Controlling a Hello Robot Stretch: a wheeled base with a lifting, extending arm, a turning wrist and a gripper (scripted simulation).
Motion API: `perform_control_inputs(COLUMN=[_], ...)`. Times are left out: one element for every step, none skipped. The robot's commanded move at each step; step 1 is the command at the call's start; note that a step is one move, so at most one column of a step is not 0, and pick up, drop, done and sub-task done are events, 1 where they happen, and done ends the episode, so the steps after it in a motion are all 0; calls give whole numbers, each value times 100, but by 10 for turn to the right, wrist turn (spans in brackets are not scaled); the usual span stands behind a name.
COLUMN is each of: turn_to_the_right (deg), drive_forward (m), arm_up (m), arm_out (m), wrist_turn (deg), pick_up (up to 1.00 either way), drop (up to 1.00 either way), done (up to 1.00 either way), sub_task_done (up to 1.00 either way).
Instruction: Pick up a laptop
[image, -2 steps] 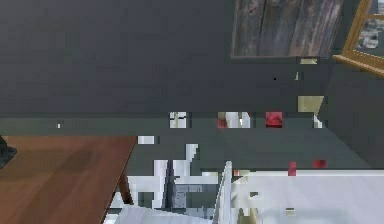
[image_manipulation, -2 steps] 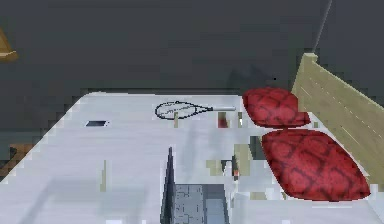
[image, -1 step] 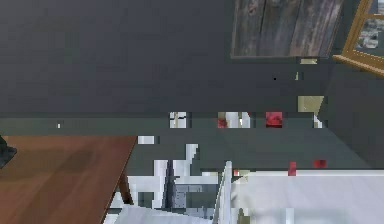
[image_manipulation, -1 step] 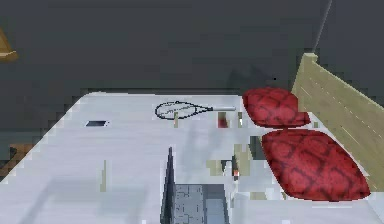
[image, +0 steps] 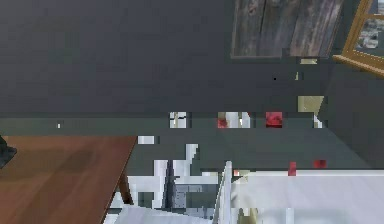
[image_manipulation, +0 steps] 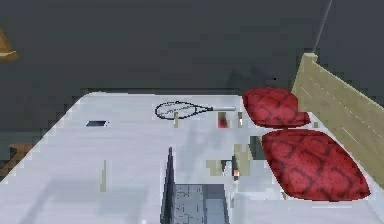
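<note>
laptop: lid up, resting on the bed, near edge
tennis racket: on the bed, far side
done: robot is alongside the bed
left: reach, grasp and lift, by my read
gripper: opening and load cannot be told
</note>
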Motion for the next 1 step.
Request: perform_control_inputs(turn_to_the_right=[0], drive_forward=[0], arm_up=[0], arm_out=[0], wrist_turn=[450], pick_up=[0], drop=[0], done=[0], sub_task_done=[0])
